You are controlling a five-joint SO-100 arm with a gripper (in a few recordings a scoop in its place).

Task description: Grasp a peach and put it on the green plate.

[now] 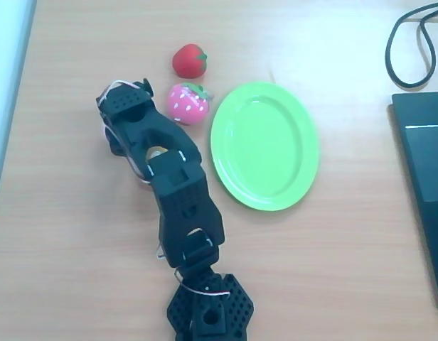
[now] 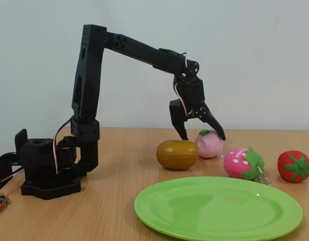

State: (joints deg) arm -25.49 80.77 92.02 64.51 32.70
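The black arm reaches out from its base, elbow high, wrist bent down; the gripper hangs spread wide just above the peach.

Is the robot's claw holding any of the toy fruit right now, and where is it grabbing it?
Nothing is held. The gripper is open, its fingers spread just above the peach, which sits on the table beside the kiwi.

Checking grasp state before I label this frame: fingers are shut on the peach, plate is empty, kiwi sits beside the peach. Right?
Not quite. The fixed view shows the gripper open, its fingers spread above the peach, which sits on the table ungrasped. The rest holds: the green plate is empty and the kiwi sits beside the peach.
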